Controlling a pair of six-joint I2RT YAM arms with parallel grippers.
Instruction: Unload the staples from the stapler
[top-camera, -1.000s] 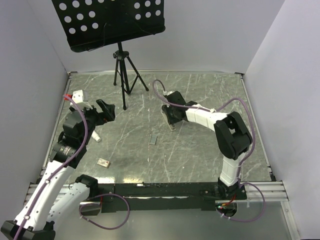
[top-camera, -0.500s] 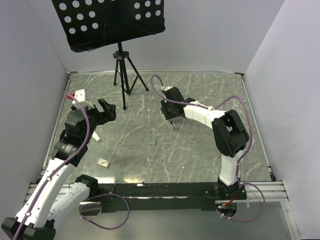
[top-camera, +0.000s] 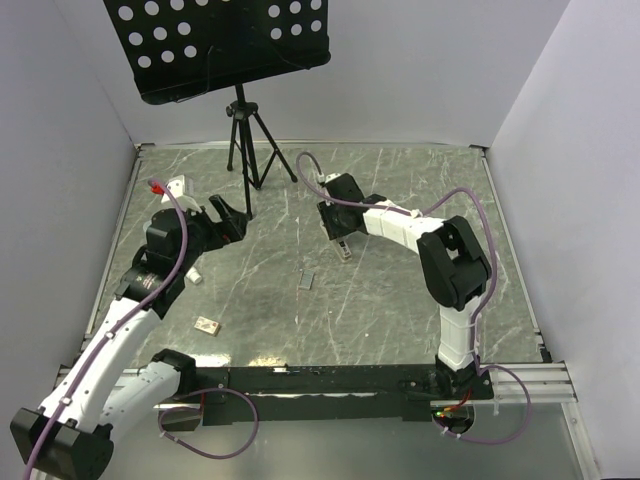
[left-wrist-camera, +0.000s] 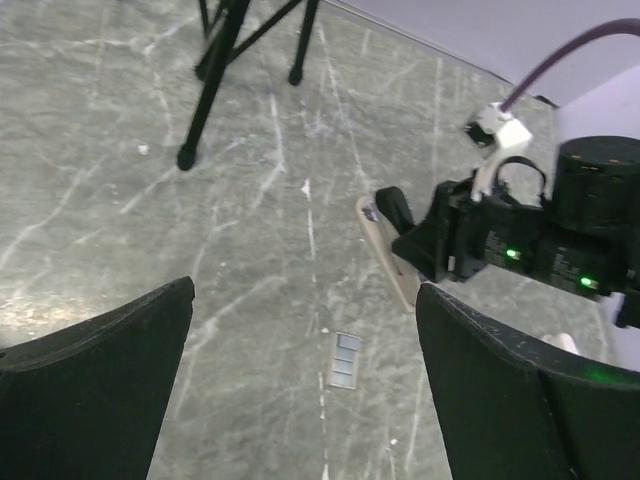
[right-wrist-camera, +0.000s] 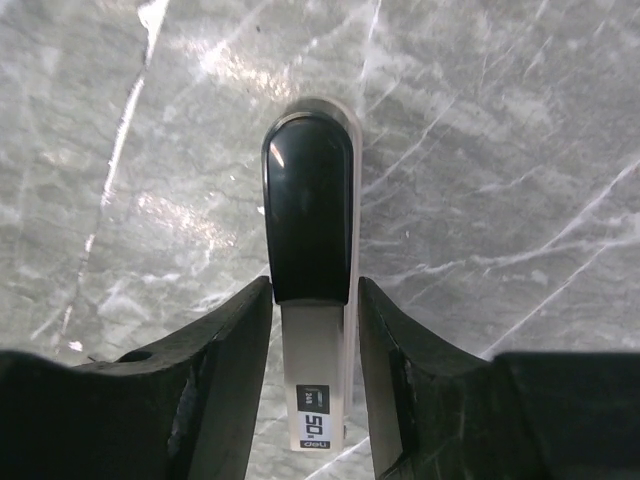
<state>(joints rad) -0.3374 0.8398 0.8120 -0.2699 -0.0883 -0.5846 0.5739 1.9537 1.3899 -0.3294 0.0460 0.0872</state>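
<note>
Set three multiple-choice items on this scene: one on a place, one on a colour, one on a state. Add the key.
1. Where does the short grey metallic strip of staples lie?
A. on the marbled grey table, apart from the slim pale grey stapler
B. on top of the stapler
C. on the black music stand's shelf

2. What colour is the small flat block near the left arm?
A. blue
B. tan-brown
C. red

3. How is the left gripper?
A. shut on the stapler
B. shut on the staples
C. open, with nothing between its fingers

Key: 1 A, the strip lies alone on bare table. 2 B, the block shows tan in the top view. 3 C, the fingers stand wide apart above the table.
</note>
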